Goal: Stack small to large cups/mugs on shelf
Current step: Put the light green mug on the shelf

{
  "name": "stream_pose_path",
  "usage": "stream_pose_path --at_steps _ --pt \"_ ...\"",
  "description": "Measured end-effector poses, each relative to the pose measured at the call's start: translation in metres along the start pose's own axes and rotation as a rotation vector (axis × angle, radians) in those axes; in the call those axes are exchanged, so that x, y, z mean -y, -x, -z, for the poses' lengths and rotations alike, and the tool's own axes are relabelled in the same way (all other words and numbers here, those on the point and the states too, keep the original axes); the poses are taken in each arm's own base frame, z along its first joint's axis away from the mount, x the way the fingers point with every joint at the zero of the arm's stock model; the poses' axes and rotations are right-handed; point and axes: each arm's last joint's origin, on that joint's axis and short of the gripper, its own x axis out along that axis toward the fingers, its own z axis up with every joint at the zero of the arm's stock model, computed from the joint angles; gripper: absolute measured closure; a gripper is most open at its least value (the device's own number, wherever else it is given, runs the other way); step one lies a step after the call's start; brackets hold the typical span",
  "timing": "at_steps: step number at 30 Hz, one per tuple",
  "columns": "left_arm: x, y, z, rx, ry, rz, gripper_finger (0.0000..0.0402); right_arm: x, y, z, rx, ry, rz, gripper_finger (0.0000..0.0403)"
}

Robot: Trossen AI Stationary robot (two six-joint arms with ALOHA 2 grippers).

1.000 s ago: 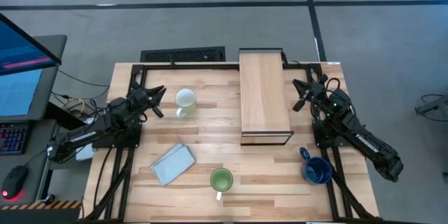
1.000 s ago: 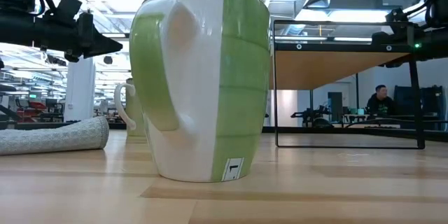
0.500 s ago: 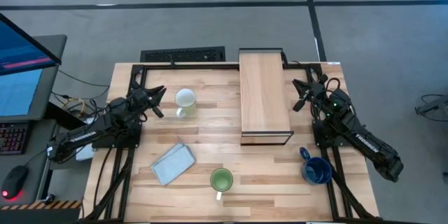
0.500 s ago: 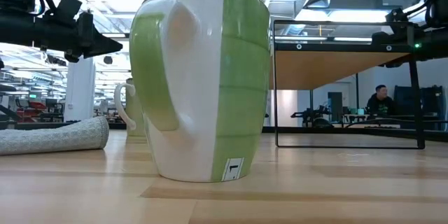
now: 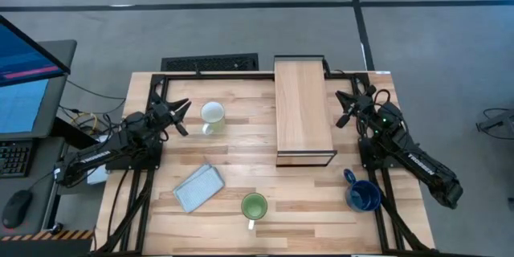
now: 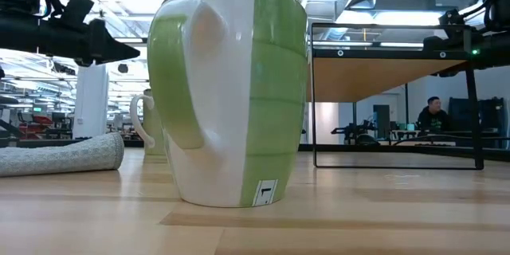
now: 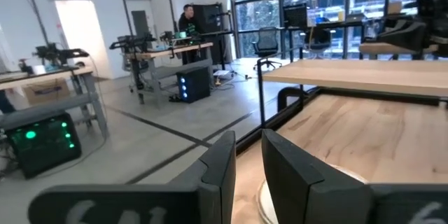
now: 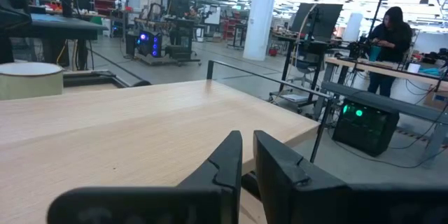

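Observation:
The white mug (image 5: 212,115) stands on the table at the far left, and also shows in the low view (image 6: 147,124). The green mug (image 5: 254,206) stands near the front edge, close to the low camera (image 6: 231,96). The dark blue mug (image 5: 362,196) stands at the front right. The light-wood shelf (image 5: 303,112) stands raised over the table at the centre right. My left gripper (image 5: 186,117) hovers just left of the white mug, slightly open and empty (image 7: 246,143). My right gripper (image 5: 339,109) hovers just right of the shelf, slightly open and empty (image 8: 246,140).
A folded grey-blue cloth (image 5: 198,187) lies at the front left, between the white and green mugs. A black frame (image 5: 210,63) runs along the table's far edge. People stand at benches in the room behind (image 8: 386,38).

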Motion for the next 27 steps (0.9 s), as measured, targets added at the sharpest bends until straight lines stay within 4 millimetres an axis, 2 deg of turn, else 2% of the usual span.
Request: stream_pose_path --at_steps 10,16,21,24,27 --pt "0.0 0.0 -0.007 0.071 0.042 0.025 0.0328 0.0 0.0 0.0 0.0 0.0 0.0 0.0343" --pt "0.001 0.001 -0.012 0.093 0.048 0.089 0.025 0.0 0.0 0.0 0.0 0.0 0.0 0.0343" --pt "0.004 0.001 -0.013 0.103 -0.038 0.17 0.0174 0.0 0.0 0.0 0.001 0.0 0.0 0.0343" --pt "0.004 0.002 -0.013 0.104 -0.024 0.18 0.0147 0.0 0.0 0.0 0.0 0.0 0.0 0.0343" --pt "0.004 0.002 -0.012 0.087 0.067 0.177 0.0131 0.0 0.0 0.0 0.0 0.0 0.0 0.0343"
